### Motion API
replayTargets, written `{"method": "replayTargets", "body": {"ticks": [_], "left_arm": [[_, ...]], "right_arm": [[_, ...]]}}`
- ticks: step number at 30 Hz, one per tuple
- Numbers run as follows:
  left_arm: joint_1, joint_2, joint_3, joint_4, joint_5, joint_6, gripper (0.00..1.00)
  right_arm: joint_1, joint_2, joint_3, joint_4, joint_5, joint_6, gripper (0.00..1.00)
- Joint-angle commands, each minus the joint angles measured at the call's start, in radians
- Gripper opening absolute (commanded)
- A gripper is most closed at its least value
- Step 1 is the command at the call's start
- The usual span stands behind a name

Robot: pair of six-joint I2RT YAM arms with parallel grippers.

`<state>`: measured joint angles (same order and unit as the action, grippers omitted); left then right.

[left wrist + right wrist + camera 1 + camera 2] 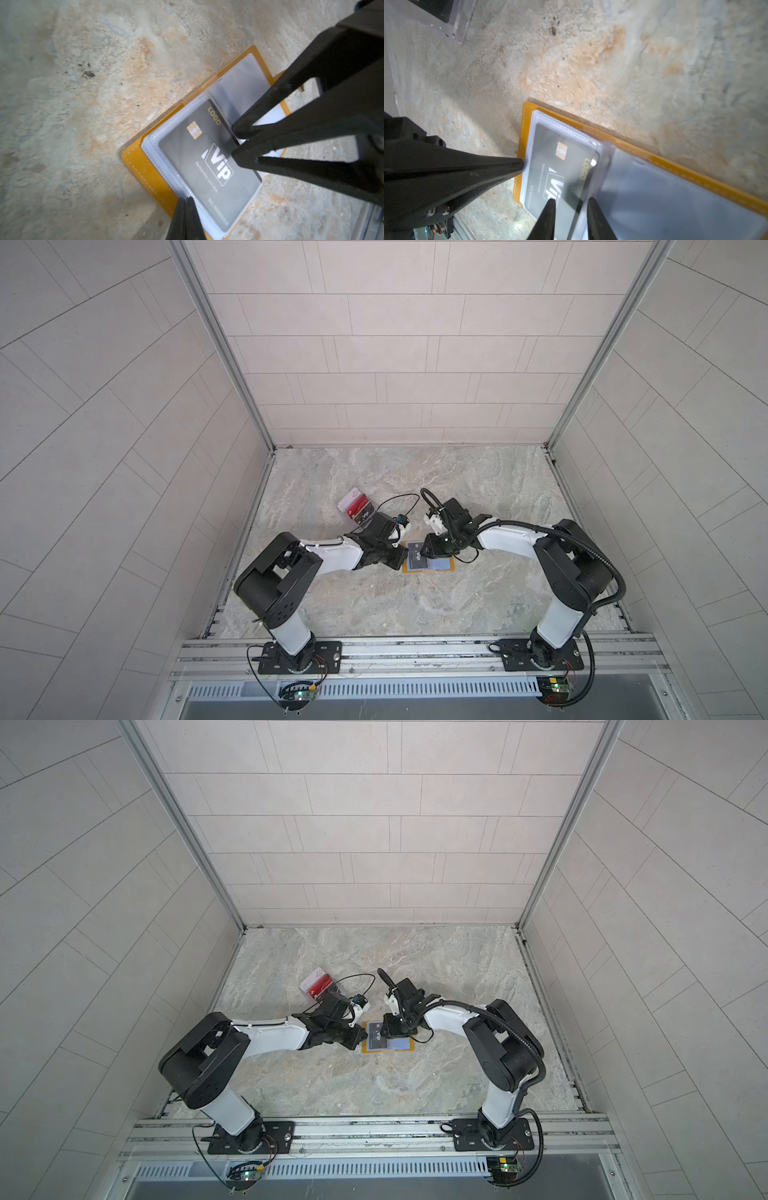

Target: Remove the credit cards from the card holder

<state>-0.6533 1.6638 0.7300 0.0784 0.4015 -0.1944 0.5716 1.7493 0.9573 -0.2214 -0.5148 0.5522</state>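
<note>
The mustard-yellow card holder (428, 571) (388, 1051) lies open on the marble table between both arms. Its clear sleeves face up, yellow cover (145, 166) (525, 116) underneath. A dark grey "Vip" credit card (207, 166) (560, 166) sits in the left-hand sleeve, its edge poking out near the spine. My left gripper (186, 200) (520, 164) (402, 555) is shut, its tip pressing the sleeve's outer edge. My right gripper (572, 200) (236, 141) (426, 549) stands open, one finger over the card and one over the empty sleeve, the card's edge between them.
A clear plastic box (355, 508) (316, 986) (446, 20) behind the left arm holds red and whitish cards. Tiled walls close off the back and both sides. An aluminium rail with the arm bases runs along the front edge.
</note>
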Motion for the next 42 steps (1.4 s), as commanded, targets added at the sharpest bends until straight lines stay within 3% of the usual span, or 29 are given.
{"method": "replayTargets", "body": {"ticks": [1, 20, 42], "left_arm": [[-0.005, 0.022, 0.020, 0.001, 0.006, -0.002, 0.00], [-0.006, 0.045, 0.012, -0.005, -0.015, 0.003, 0.00], [-0.006, 0.038, 0.005, -0.003, -0.019, 0.000, 0.00]], "right_arm": [[-0.005, 0.013, -0.006, 0.008, -0.002, 0.013, 0.30], [-0.014, -0.011, -0.005, 0.029, -0.075, 0.015, 0.28], [-0.053, -0.040, -0.059, 0.169, -0.248, 0.089, 0.27]]}}
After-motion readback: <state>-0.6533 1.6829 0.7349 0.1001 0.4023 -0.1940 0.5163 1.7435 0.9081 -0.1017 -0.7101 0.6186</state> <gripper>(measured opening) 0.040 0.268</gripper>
